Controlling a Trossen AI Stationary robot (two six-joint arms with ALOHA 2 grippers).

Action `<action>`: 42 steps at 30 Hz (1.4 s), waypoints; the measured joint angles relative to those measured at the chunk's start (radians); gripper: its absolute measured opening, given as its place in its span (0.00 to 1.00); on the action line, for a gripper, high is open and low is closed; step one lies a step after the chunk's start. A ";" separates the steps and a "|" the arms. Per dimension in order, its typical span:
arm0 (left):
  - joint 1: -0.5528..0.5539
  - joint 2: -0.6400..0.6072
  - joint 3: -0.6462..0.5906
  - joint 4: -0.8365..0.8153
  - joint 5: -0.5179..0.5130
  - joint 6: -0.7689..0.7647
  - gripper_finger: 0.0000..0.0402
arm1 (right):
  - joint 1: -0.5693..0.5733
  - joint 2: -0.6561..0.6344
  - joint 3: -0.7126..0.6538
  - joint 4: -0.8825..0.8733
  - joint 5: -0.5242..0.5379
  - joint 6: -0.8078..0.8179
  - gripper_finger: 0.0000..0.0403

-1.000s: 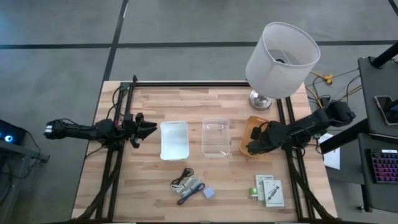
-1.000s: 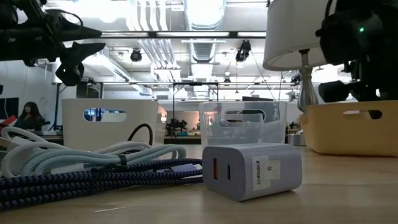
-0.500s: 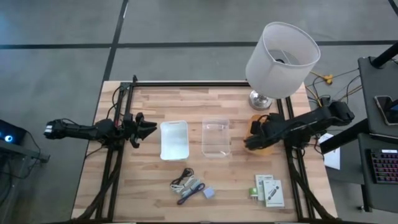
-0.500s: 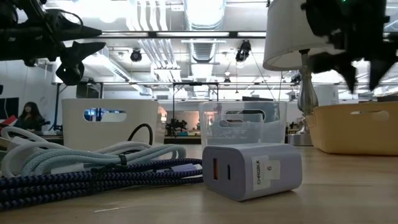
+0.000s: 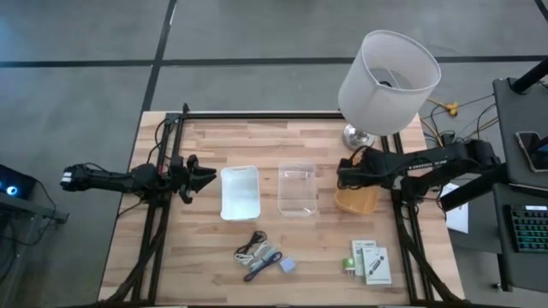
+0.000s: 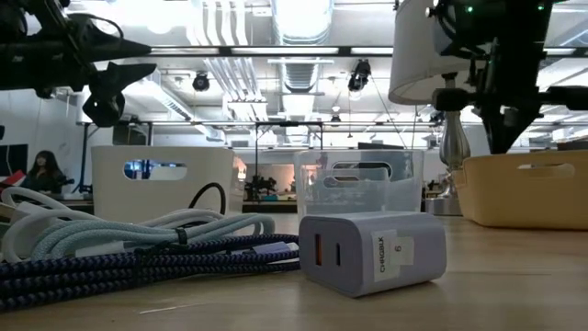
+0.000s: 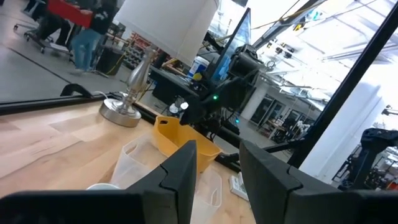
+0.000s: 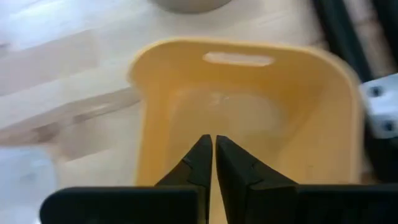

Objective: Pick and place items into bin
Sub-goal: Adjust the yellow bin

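Below the right gripper [image 8: 213,163], whose fingers are pressed together and hold nothing, sits the yellow bin [image 5: 355,200]. Toward the table's front edge from this gripper lie the white packets [image 5: 372,261], and farther to the side the dark cable bundle [image 5: 257,254] with the lavender-blue block [image 5: 288,266]. Far across, beside the white bin [image 5: 240,192], the left gripper [image 5: 204,176] waits with fingers parted and empty.

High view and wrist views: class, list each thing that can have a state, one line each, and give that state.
Left pincer: open, holding nothing, beside the white bin.
Right pincer: shut, empty, above the yellow bin.
White bin: upright, looks empty.
Clear bin: upright, looks empty.
Yellow bin: upright, empty.
Cables: on the table, not binned.
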 joint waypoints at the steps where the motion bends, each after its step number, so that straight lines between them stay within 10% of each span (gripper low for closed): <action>1: 0.000 0.002 0.000 0.000 0.000 0.000 0.26 | -0.004 0.016 -0.002 0.012 0.004 -0.013 0.02; 20: 0.000 0.006 0.000 0.001 0.000 0.000 0.26 | -0.101 0.317 0.038 0.309 0.054 -0.398 0.02; 28: 0.000 0.008 0.000 0.001 0.000 0.000 0.26 | -0.031 0.281 0.160 0.002 0.127 -0.297 0.02; 42: 0.000 0.008 0.000 0.001 0.000 -0.001 0.26 | 0.368 0.136 0.352 -0.038 -0.307 -0.590 0.10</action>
